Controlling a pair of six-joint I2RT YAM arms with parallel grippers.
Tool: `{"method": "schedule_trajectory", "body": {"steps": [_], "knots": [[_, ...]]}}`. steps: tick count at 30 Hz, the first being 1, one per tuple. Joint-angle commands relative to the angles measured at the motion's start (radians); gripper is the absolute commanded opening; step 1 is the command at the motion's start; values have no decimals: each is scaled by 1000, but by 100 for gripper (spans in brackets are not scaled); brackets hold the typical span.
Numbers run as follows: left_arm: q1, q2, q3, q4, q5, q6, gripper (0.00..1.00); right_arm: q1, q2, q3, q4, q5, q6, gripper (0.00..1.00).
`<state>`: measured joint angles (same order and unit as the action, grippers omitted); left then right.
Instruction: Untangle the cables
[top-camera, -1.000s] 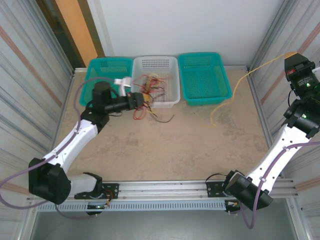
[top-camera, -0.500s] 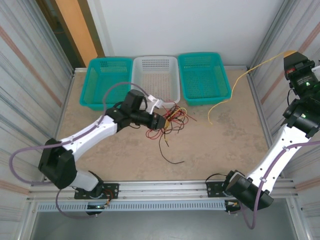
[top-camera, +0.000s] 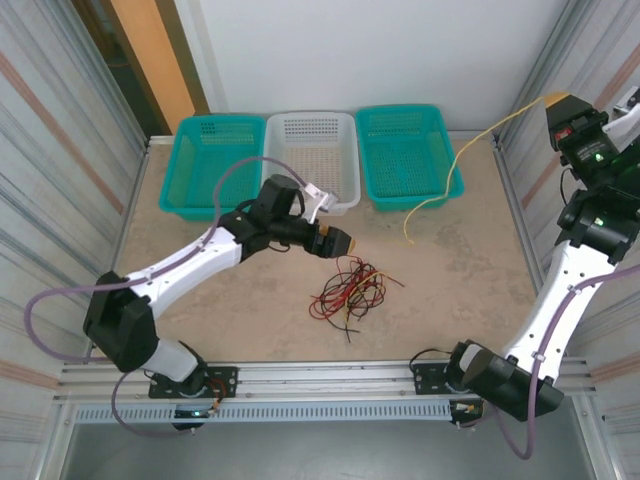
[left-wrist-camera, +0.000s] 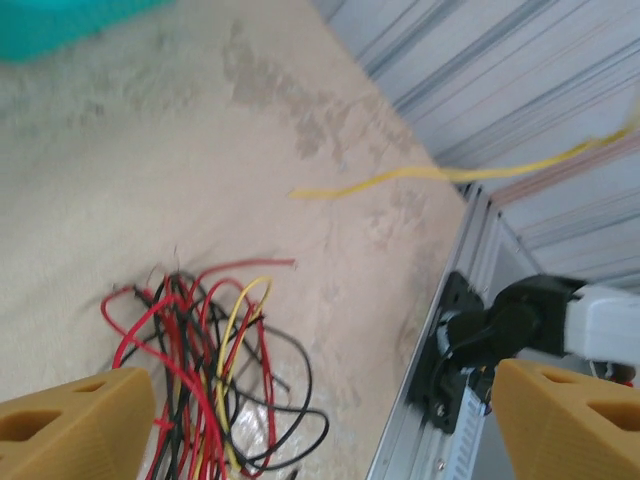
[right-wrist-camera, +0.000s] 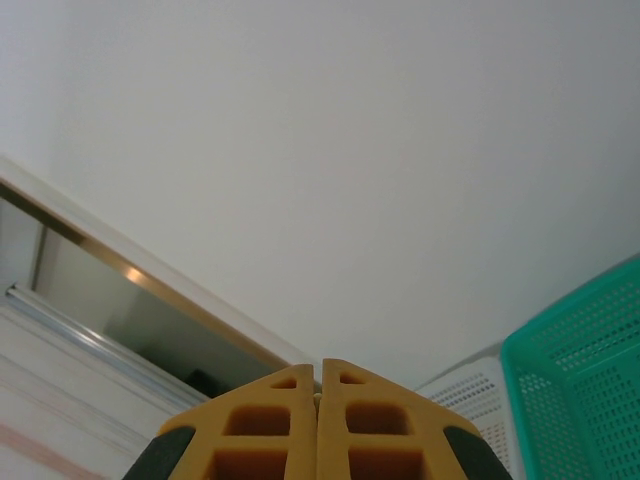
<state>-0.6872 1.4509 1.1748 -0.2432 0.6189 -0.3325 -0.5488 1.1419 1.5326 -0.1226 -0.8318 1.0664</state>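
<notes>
A tangle of red, black and yellow cables (top-camera: 348, 290) lies mid-table (top-camera: 460, 300), near the left claw (top-camera: 343, 241), whose fingers stand wide apart. The right claw (top-camera: 556, 103), raised high, pinches a separate yellow cable (top-camera: 452, 165) trailing down to the table.

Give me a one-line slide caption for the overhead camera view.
Open left gripper poised by tangled cables on the table; shut right gripper holds a single yellow cable high.

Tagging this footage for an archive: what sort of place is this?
Probably a robot lab test cell: a table fenced by corrugated panels, a left arm and right arm bolted to an aluminium rail, and three plastic baskets.
</notes>
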Motion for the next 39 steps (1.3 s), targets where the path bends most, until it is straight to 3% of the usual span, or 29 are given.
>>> {"method": "schedule_trajectory", "body": {"steps": [1,5,8,16,20,23,29,35,39], "knots": [[27,-103,59,-8,22,25,89,83,8,-22,43,5,-4,0],[29,-129,98,33,117,66,90,245,30,-52,31,59,-48,0],[27,-93,130,26,115,75,90,351,57,-57,38,92,-64,0],[9,-5,146,93,191,18,82,507,122,-38,50,129,-89,0],[-2,30,156,46,179,48,76,531,142,-37,88,125,-63,0],[-2,37,133,18,105,58,72,538,156,-23,95,124,-53,0],[-12,43,90,54,116,27,70,544,175,-14,129,118,-23,0],[-17,83,78,45,101,-2,53,544,181,-11,153,119,-3,0],[-18,90,60,83,133,-25,54,544,184,-7,153,111,2,0]]}}
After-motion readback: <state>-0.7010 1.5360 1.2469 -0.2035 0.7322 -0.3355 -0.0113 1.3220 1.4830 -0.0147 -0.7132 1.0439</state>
